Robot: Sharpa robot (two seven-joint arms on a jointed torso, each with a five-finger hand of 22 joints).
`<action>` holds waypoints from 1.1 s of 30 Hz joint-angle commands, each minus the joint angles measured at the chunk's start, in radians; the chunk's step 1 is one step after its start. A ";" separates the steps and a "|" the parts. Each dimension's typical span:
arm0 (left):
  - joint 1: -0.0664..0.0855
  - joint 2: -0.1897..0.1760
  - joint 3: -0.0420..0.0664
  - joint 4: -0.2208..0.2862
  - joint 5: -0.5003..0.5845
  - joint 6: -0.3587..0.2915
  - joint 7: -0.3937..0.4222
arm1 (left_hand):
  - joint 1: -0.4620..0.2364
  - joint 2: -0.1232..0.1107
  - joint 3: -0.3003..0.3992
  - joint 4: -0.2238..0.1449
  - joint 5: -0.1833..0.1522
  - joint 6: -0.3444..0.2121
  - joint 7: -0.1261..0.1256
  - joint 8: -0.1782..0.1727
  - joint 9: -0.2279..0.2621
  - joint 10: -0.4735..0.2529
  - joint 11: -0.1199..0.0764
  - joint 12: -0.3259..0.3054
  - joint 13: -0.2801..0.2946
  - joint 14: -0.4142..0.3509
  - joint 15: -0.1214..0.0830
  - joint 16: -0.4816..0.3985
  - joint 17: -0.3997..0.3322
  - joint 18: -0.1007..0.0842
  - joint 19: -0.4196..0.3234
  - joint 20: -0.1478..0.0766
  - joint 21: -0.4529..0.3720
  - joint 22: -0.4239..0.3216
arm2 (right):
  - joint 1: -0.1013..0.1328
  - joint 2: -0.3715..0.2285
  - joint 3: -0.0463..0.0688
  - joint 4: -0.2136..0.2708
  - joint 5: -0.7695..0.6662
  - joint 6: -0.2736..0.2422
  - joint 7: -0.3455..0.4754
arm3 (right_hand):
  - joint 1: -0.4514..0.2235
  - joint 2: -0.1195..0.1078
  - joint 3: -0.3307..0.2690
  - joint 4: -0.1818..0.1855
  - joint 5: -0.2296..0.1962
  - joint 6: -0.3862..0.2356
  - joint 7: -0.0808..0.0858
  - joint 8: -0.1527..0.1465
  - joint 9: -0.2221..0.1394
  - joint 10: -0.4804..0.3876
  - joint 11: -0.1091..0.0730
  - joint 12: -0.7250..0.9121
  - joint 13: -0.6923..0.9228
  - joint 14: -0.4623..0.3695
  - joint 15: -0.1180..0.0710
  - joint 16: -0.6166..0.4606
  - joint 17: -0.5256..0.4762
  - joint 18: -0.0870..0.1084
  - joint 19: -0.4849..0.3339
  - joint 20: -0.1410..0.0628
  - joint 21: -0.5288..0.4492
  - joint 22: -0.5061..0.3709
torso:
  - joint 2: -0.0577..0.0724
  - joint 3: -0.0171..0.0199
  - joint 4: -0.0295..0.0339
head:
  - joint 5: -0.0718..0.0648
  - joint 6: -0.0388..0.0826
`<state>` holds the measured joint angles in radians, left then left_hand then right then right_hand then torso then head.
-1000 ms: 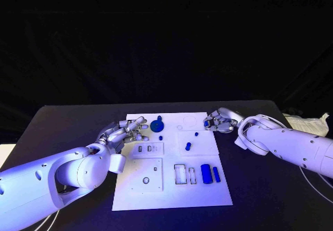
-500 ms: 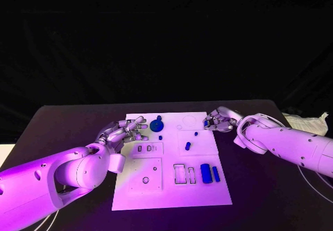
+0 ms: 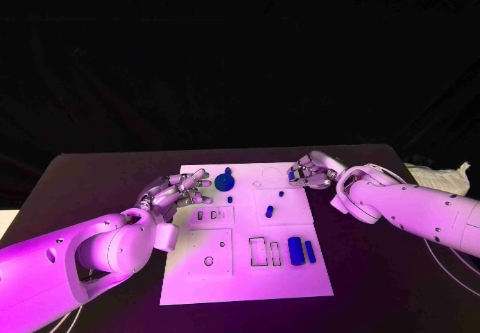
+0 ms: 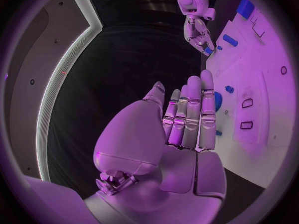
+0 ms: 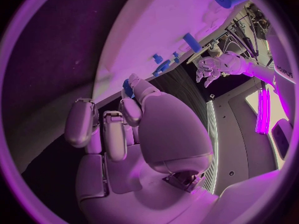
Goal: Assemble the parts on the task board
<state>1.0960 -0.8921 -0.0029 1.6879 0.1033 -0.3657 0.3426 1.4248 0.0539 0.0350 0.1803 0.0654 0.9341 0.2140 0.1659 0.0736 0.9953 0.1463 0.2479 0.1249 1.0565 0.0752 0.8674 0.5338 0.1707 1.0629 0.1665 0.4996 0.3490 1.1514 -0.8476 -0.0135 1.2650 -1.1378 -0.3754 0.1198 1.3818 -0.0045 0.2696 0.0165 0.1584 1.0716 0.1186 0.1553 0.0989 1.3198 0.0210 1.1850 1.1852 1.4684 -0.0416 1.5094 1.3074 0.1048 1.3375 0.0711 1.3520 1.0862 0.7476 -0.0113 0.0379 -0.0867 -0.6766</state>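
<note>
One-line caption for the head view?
Right hand holds a small blue part at the task board's far edge; left hand open.

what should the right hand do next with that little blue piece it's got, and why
Probably carry it inward over the task board toward an empty slot. The right hand pinches a small blue part at the board's far right corner, not yet above any recess. The left hand hovers open beside the blue round part, so it isn't blocking that path.

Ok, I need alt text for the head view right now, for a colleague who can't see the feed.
The right hand pinches a small blue part at the far right corner of the white task board, while the open left hand hovers at its left edge beside a round blue gear-like part. More blue parts lie on the board.
</note>
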 commanded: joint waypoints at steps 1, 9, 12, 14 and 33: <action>0.000 0.000 0.000 0.001 -0.006 0.017 0.008 | 0.008 0.001 0.000 -0.004 0.006 -0.006 -0.002 0.003 0.000 -0.004 -0.001 0.004 0.000 -0.006 -0.002 -0.002 -0.001 0.001 -0.005 0.001 0.006 0.001 | 0.012 -0.004 0.001 0.047 0.023 -0.047 -0.083 | 0.001 0.020 0.008 -0.002 -0.003 0.027 -0.015 0.012 0.009 0.000 0.000 -0.008 -0.004 0.076 -0.006 0.001 0.141 -0.010 -0.002 -0.009 0.002 -0.004 | 0.000 -0.0010 0.0006 | 0.000 0.004; 0.000 0.001 0.000 -0.010 -0.006 0.015 0.010 | 0.008 0.001 0.000 -0.005 0.006 -0.006 -0.002 0.004 0.000 -0.004 -0.001 0.005 0.000 -0.006 -0.002 -0.002 -0.001 0.001 -0.005 0.001 0.006 0.002 | 0.033 0.011 0.002 0.168 0.003 -0.047 -0.221 | -0.004 0.021 0.012 -0.003 -0.004 0.019 -0.012 0.008 0.008 -0.010 0.002 -0.024 -0.018 0.075 -0.005 -0.004 0.133 -0.008 -0.007 -0.010 -0.003 -0.015 | -0.006 -0.0033 0.0032 | 0.007 0.004; 0.000 0.000 0.001 -0.014 -0.006 0.014 0.012 | 0.010 0.001 0.001 -0.007 0.006 -0.007 -0.002 0.004 0.000 -0.005 -0.001 0.005 0.000 -0.007 -0.003 -0.003 -0.002 0.001 -0.006 0.001 0.006 0.002 | 0.035 0.033 0.002 0.201 -0.021 -0.046 -0.275 | -0.005 0.022 0.015 -0.004 -0.002 0.018 -0.011 0.007 0.008 -0.011 0.003 -0.027 -0.020 0.074 -0.005 -0.005 0.131 -0.008 -0.008 -0.010 -0.004 -0.016 | -0.009 -0.0038 0.0068 | 0.014 0.003; 0.000 -0.002 0.001 -0.012 -0.006 0.015 0.017 | 0.012 0.001 0.002 -0.008 0.006 -0.007 -0.002 0.004 0.000 -0.005 -0.001 0.005 -0.001 -0.007 -0.003 -0.003 -0.002 0.001 -0.007 0.001 0.007 0.003 | 0.036 0.052 0.001 0.216 -0.046 -0.039 -0.308 | -0.005 0.022 0.015 -0.004 -0.001 0.017 -0.011 0.007 0.008 -0.012 0.003 -0.028 -0.021 0.074 -0.004 -0.005 0.130 -0.008 -0.009 -0.010 -0.005 -0.017 | -0.009 -0.0048 0.0077 | 0.018 0.000; 0.001 -0.008 0.002 -0.073 -0.008 0.045 0.071 | 0.016 -0.006 0.021 -0.044 0.006 -0.024 0.008 0.012 0.000 -0.026 0.012 0.005 -0.011 -0.094 0.019 -0.141 -0.079 0.000 -0.111 0.024 -0.054 -0.008 | 0.002 0.226 -0.022 0.261 -0.280 0.038 -0.423 | -0.023 0.013 0.018 -0.002 0.014 0.017 -0.011 0.007 0.009 -0.012 0.004 -0.033 -0.023 0.072 -0.004 -0.012 0.120 -0.007 -0.010 -0.009 -0.008 -0.023 | -0.011 -0.0074 0.0128 | 0.032 -0.019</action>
<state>1.0965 -0.9010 -0.0020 1.6153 0.1021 -0.3435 0.3844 1.4446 0.0446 0.0553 0.1432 0.0654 0.9179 0.2194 0.1746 0.0736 0.9754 0.1553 0.2479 0.1148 0.9685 0.0920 0.7319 0.4578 0.1707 0.9578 0.1915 0.4489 0.3424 1.1564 -0.6269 -0.0355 1.5239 -1.3536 -0.3719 -0.2607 1.3701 0.0116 0.2805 0.0137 0.1668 1.0716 0.1186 0.1551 0.0986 1.3162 0.0248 1.1576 1.1637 1.4683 -0.0414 1.5034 1.3081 0.1063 1.3305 0.0643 1.3482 1.0647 0.7355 -0.0194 0.0507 -0.0567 -0.6928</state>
